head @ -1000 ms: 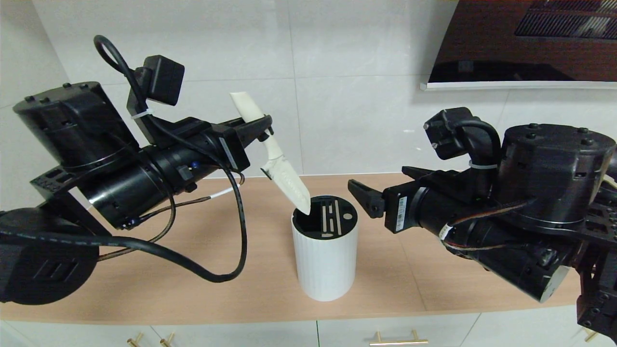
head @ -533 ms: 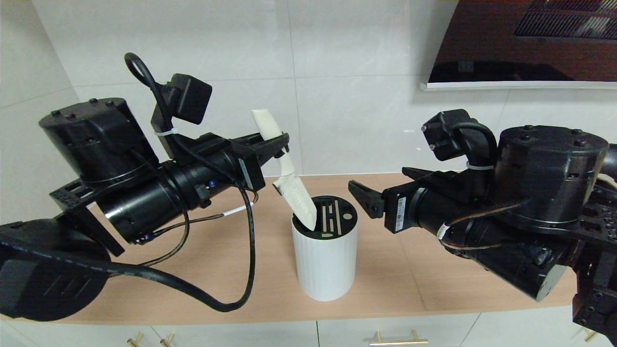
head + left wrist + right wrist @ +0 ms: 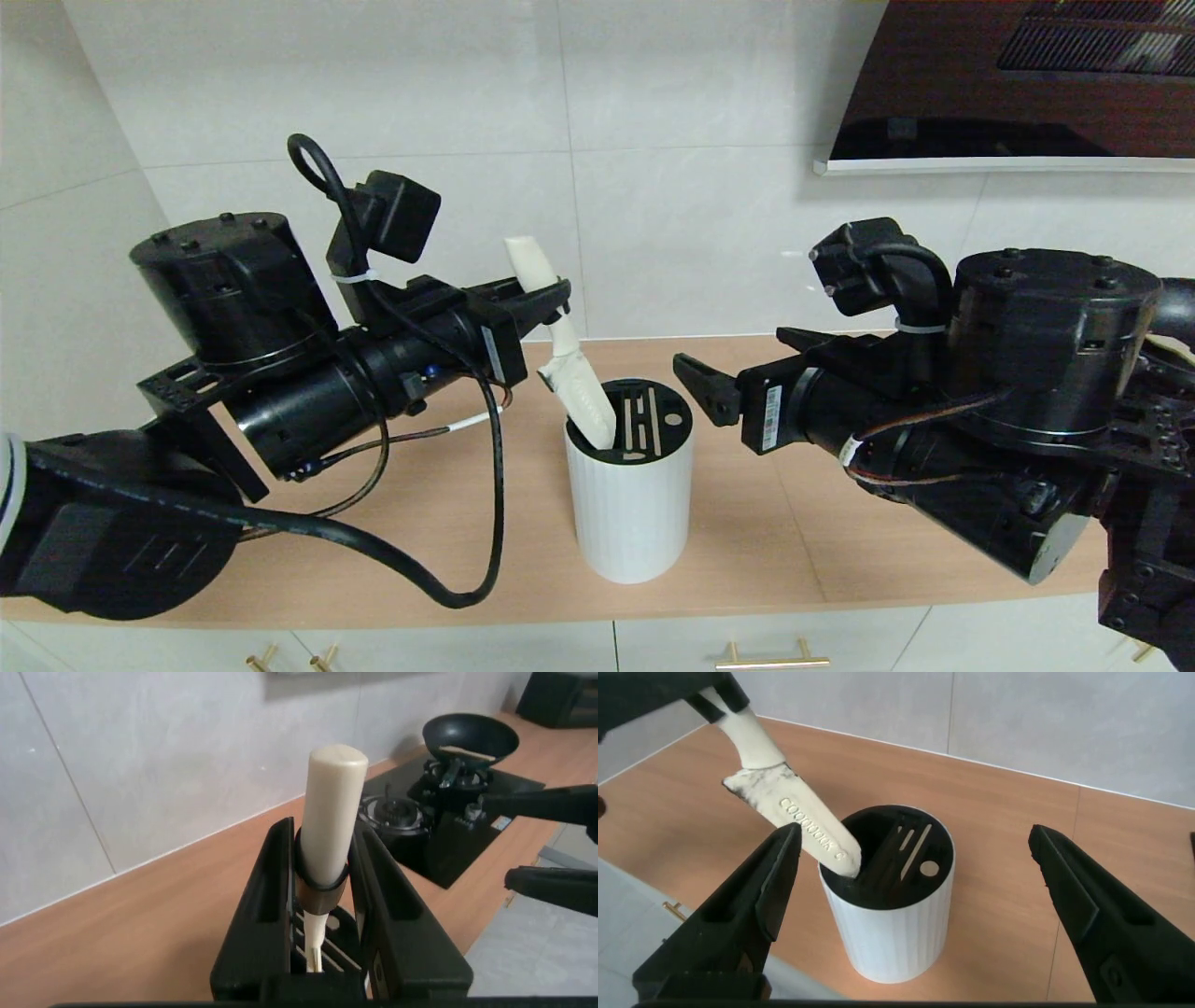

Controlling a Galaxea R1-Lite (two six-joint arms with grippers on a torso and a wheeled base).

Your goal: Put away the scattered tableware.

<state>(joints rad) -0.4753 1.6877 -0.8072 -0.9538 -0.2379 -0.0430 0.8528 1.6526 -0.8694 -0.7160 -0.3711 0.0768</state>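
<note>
My left gripper (image 3: pixel 553 304) clamps the handle of a white knife (image 3: pixel 581 397), which tilts with its blade tip inside the black slotted top of a white ribbed holder (image 3: pixel 635 509) on a wooden counter (image 3: pixel 840 546). My right gripper (image 3: pixel 726 345) hangs spread apart just right of the holder

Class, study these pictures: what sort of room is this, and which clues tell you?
Most likely a home kitchen: a gas hob carrying a frying pan, a range hood on the tiled wall, and a wooden worktop with a knife tip-down in a slotted holder.
</note>
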